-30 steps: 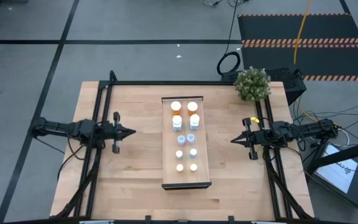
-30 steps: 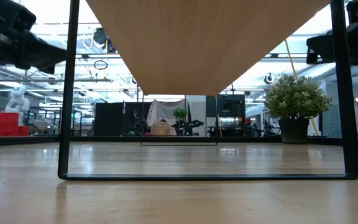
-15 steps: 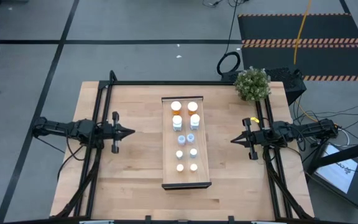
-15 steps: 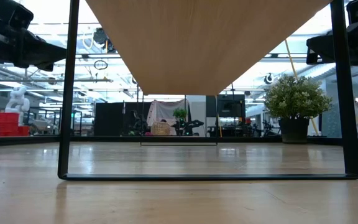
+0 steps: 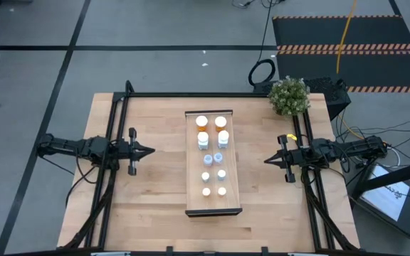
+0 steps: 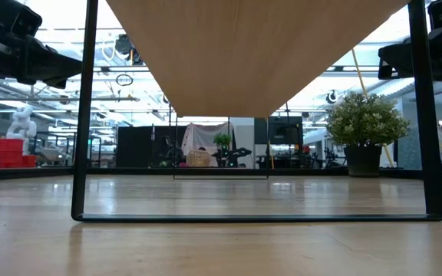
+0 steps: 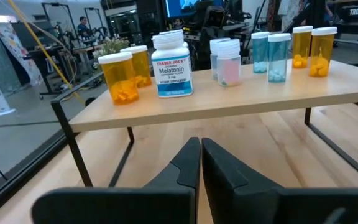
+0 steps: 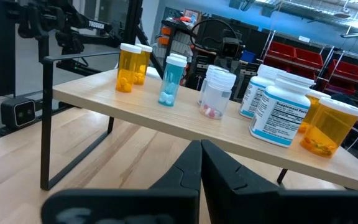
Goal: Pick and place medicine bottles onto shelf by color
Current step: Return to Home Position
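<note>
The shelf point(image 5: 213, 206) is a long light-wood board on thin black legs point(image 6: 81, 115), standing in the middle of the table. Several medicine bottles stand upright on it in two rows: orange ones point(image 5: 202, 122) at the far end, white and blue ones point(image 5: 218, 158) in the middle, orange ones point(image 5: 206, 191) at the near end. My left gripper point(image 5: 151, 151) hovers level to the left of the shelf, shut and with nothing in it. My right gripper point(image 5: 267, 161) hovers level to its right, also shut on nothing. The left wrist view shows a white Melatonin bottle point(image 7: 171, 65) and an orange bottle point(image 7: 119, 78).
A potted plant point(image 5: 289, 95) stands at the table's far right corner. Black frame rails point(image 5: 112, 171) run along the table under both arms. Bare table lies between each gripper and the shelf, and under the shelf between its legs point(image 6: 252, 195).
</note>
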Robot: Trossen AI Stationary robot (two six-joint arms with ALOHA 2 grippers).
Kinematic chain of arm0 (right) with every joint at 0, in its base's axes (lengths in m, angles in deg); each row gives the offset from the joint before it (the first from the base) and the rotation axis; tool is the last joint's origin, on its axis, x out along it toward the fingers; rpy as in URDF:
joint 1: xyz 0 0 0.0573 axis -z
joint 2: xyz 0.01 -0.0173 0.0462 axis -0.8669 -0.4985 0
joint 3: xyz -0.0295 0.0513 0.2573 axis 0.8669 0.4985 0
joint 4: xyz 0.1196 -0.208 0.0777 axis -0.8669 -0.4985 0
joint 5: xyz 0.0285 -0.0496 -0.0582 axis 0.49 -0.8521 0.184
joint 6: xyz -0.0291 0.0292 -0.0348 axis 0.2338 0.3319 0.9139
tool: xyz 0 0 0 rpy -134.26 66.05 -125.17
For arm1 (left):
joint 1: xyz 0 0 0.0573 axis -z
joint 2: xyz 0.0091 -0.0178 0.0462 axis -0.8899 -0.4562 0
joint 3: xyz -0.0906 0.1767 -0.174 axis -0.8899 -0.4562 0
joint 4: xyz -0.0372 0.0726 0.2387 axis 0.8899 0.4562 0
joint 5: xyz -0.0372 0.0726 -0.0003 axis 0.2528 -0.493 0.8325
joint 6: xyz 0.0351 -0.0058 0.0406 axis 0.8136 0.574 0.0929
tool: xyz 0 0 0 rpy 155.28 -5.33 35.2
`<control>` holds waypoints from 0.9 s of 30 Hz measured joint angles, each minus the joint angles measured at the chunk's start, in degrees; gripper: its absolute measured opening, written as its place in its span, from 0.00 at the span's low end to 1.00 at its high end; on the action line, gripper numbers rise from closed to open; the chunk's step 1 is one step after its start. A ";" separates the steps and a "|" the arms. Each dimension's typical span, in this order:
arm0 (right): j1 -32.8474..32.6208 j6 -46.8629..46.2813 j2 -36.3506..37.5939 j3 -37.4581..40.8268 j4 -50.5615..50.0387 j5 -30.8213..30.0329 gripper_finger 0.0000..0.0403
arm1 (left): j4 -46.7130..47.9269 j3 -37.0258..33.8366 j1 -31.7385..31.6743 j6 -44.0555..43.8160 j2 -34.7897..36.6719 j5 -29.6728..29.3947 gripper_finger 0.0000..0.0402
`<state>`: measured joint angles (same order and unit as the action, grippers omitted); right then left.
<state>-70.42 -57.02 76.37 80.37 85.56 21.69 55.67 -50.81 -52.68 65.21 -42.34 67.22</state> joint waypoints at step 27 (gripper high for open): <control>0.00 0.00 0.00 0.01 -0.04 0.01 0.00 | -0.01 0.00 0.00 0.02 0.00 0.00 0.09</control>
<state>-70.42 -57.02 76.37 80.38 85.51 21.70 55.66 -50.81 -52.68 65.24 -42.34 67.22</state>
